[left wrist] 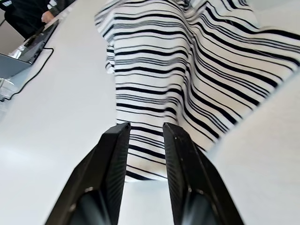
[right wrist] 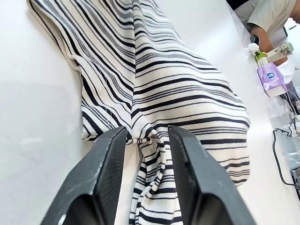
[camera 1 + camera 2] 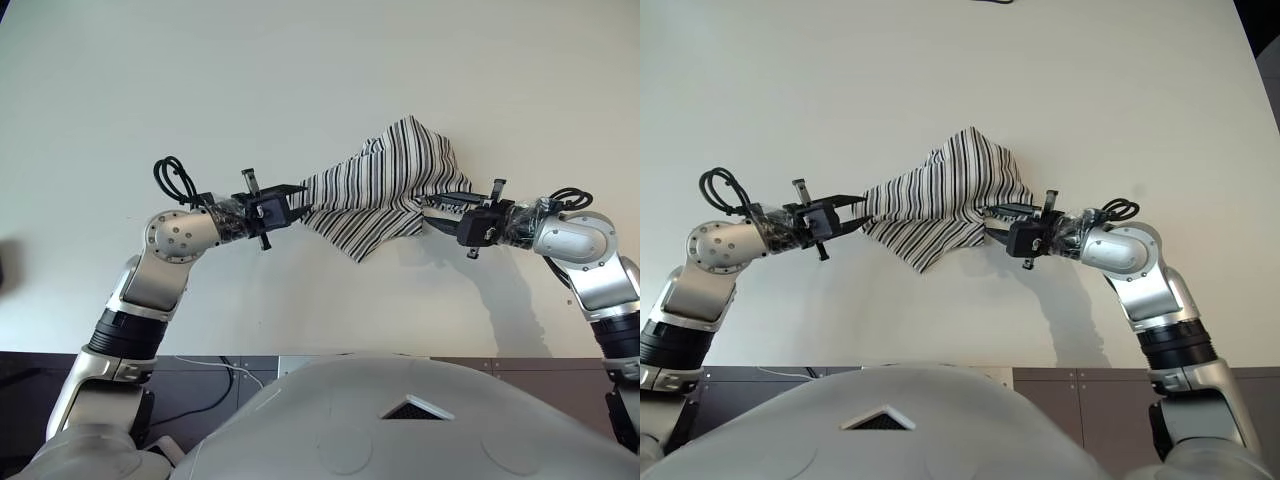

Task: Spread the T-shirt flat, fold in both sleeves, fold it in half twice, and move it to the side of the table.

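Striped T-shirt [image 3: 385, 185], bunched near the middle of the white table [image 3: 150, 80], stretches between both hands: left hand [image 3: 296, 203] clenched on its left edge, right hand [image 3: 432, 206] pinching its right hem. Its long axis runs hand to hand, with each hand equally near.

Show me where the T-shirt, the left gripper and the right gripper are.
T-shirt [image 3: 385, 185]: left eye view, middle of the striped cloth.
left gripper [image 1: 146, 127]: left wrist view, between its fingertips.
right gripper [image 2: 147, 130]: right wrist view, between its fingertips.
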You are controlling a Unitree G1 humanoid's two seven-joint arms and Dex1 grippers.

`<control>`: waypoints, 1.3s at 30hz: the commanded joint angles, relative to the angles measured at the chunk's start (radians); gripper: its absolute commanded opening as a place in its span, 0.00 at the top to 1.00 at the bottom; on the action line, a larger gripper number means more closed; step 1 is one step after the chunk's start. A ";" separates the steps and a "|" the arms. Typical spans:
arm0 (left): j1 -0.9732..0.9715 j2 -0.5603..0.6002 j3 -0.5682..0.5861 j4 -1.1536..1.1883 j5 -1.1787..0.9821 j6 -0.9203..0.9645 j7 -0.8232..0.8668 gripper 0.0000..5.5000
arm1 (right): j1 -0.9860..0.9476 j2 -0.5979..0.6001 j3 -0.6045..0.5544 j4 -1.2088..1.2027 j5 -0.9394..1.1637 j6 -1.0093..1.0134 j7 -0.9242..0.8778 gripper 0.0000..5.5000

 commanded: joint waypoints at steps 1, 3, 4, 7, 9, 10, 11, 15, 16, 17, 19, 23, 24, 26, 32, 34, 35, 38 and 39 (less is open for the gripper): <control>0.034 0.075 -0.010 -0.061 0.018 -0.038 -0.067 0.77 | 0.014 -0.027 0.037 0.049 -0.137 -0.049 -0.047 0.71; 0.033 0.070 -0.021 -0.073 0.032 -0.039 -0.069 0.77 | 0.008 -0.030 0.045 0.091 -0.203 -0.082 -0.090 0.71; 0.032 0.064 -0.027 -0.075 0.037 -0.038 -0.065 0.77 | 0.006 -0.028 0.045 0.103 -0.215 -0.095 -0.105 0.71; 0.041 0.059 -0.040 -0.068 0.056 -0.044 -0.052 0.77 | -0.024 -0.012 0.059 0.145 -0.253 -0.152 -0.151 0.71; 0.035 0.057 -0.048 -0.049 0.077 -0.055 -0.045 0.77 | -0.056 0.016 0.079 0.171 -0.286 -0.193 -0.194 0.71; 0.030 0.055 -0.051 -0.042 0.080 -0.057 -0.044 0.77 | -0.065 0.027 0.085 0.177 -0.296 -0.205 -0.211 0.71; 0.028 0.054 -0.053 -0.035 0.080 -0.059 -0.045 0.77 | -0.073 0.037 0.094 0.182 -0.307 -0.218 -0.227 0.71; 0.031 0.052 -0.056 -0.018 0.079 -0.062 -0.052 0.77 | -0.095 0.053 0.132 0.206 -0.342 -0.268 -0.253 0.71; 0.029 0.049 -0.057 -0.015 0.078 -0.060 -0.051 0.77 | -0.099 0.052 0.138 0.211 -0.352 -0.280 -0.260 0.71; 0.027 0.048 -0.056 -0.012 0.077 -0.059 -0.050 0.77 | -0.104 0.052 0.143 0.216 -0.357 -0.286 -0.263 0.71; 0.027 0.042 -0.056 -0.003 0.079 -0.060 -0.043 0.77 | -0.117 0.052 0.155 0.238 -0.352 -0.292 -0.257 0.74; 0.024 0.028 -0.060 0.010 0.085 -0.062 -0.033 0.77 | -0.139 0.052 0.174 0.282 -0.320 -0.295 -0.226 0.85; 0.023 0.024 -0.060 0.013 0.087 -0.063 -0.030 0.77 | -0.143 0.052 0.175 0.290 -0.318 -0.297 -0.226 0.87; 0.019 0.017 -0.060 0.025 0.095 -0.068 -0.020 0.77 | -0.160 0.051 0.176 0.310 -0.314 -0.301 -0.224 0.95; 0.020 -0.004 -0.060 0.067 0.102 -0.070 0.009 0.77 | -0.166 0.029 0.153 0.250 -0.113 -0.233 -0.094 0.97; 0.026 -0.002 -0.055 0.116 0.105 -0.079 0.020 0.77 | -0.142 -0.004 0.122 0.158 0.050 -0.136 0.002 0.97; 0.030 -0.003 -0.051 0.158 0.111 -0.087 0.038 0.77 | -0.139 -0.022 0.101 0.092 0.155 -0.059 0.056 0.97; 0.036 -0.018 -0.036 0.274 0.129 -0.121 0.116 0.77 | -0.208 -0.020 0.028 -0.077 0.457 0.226 0.153 0.97; 0.028 -0.027 -0.033 0.309 0.146 -0.137 0.154 0.77 | -0.248 -0.003 0.003 -0.107 0.530 0.310 0.155 0.97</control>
